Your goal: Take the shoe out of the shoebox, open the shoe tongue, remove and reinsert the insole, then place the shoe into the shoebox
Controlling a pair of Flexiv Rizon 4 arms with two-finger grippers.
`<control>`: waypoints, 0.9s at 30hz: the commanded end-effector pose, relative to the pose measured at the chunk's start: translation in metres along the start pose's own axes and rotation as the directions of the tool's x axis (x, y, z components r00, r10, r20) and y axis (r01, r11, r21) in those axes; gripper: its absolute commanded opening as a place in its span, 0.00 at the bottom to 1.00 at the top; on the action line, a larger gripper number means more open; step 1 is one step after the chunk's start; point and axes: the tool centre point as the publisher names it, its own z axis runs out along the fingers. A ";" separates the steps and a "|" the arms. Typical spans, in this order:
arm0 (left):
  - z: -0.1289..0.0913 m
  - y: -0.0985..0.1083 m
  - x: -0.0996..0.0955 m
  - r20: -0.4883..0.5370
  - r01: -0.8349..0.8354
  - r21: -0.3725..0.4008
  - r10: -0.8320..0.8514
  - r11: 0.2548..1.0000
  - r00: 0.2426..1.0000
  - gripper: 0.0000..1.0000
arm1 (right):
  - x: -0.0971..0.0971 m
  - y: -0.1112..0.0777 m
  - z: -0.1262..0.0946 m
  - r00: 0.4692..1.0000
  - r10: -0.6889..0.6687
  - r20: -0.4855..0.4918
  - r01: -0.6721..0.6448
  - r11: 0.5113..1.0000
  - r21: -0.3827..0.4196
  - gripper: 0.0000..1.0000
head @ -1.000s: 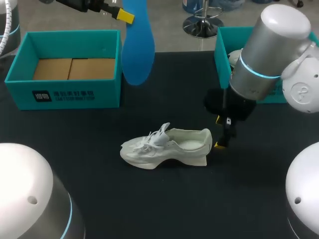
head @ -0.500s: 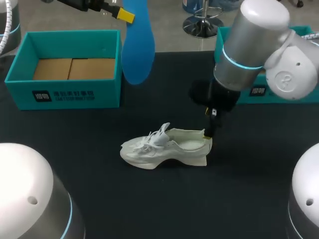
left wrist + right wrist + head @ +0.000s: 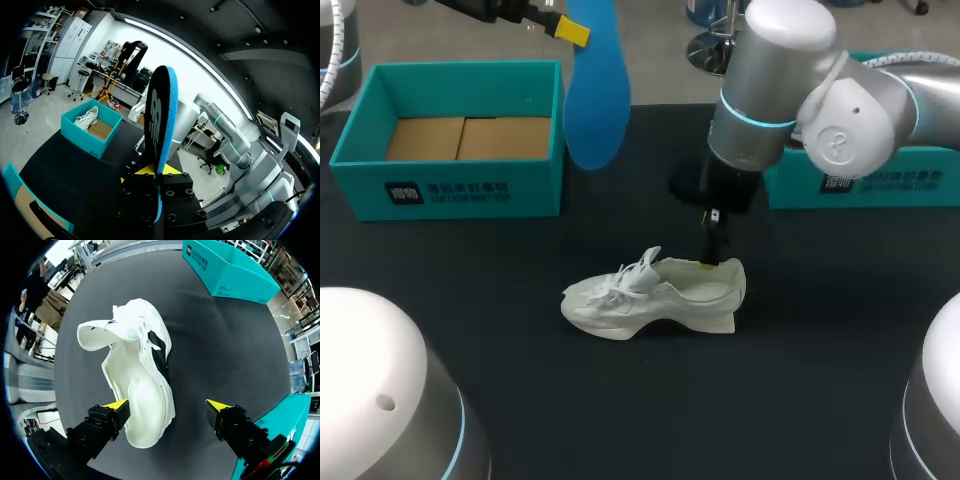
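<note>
Aloft, left hand point(image 3: 569, 31) pinches the insole point(image 3: 595, 100) beside the shoebox point(image 3: 450, 190); right hand point(image 3: 167, 407), spread, overhangs the shoe point(image 3: 135, 365).

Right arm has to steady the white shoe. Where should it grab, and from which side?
Take the heel collar of the shoe, coming from above. It stands upright on its sole, opening facing up, and the open right gripper hangs over the heel; one finger inside, one outside should pinch the rim.

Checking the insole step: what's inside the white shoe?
Only bare pale lining shows in the white shoe; the blue insole is in the left claw. The toe end is hidden under the upper.
</note>
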 end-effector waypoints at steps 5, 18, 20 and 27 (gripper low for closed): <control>-0.001 0.000 0.000 -0.001 0.000 -0.002 0.000 1.000 1.000 0.00 | -0.003 0.009 0.037 0.999 -0.003 -0.049 0.004 0.999 0.034 1.00; -0.001 0.000 0.000 -0.001 0.000 -0.002 0.000 1.000 1.000 0.00 | 0.008 0.003 0.061 0.996 -0.014 -0.090 0.016 1.000 0.020 0.00; -0.001 0.000 0.000 -0.001 0.000 -0.002 0.000 1.000 1.000 0.00 | 0.010 0.002 0.061 0.996 -0.013 -0.091 0.015 1.000 0.019 0.00; -0.001 0.000 0.000 -0.001 0.000 -0.002 0.000 1.000 1.000 0.00 | 0.017 -0.001 0.059 0.996 -0.014 -0.091 0.015 1.000 0.012 0.00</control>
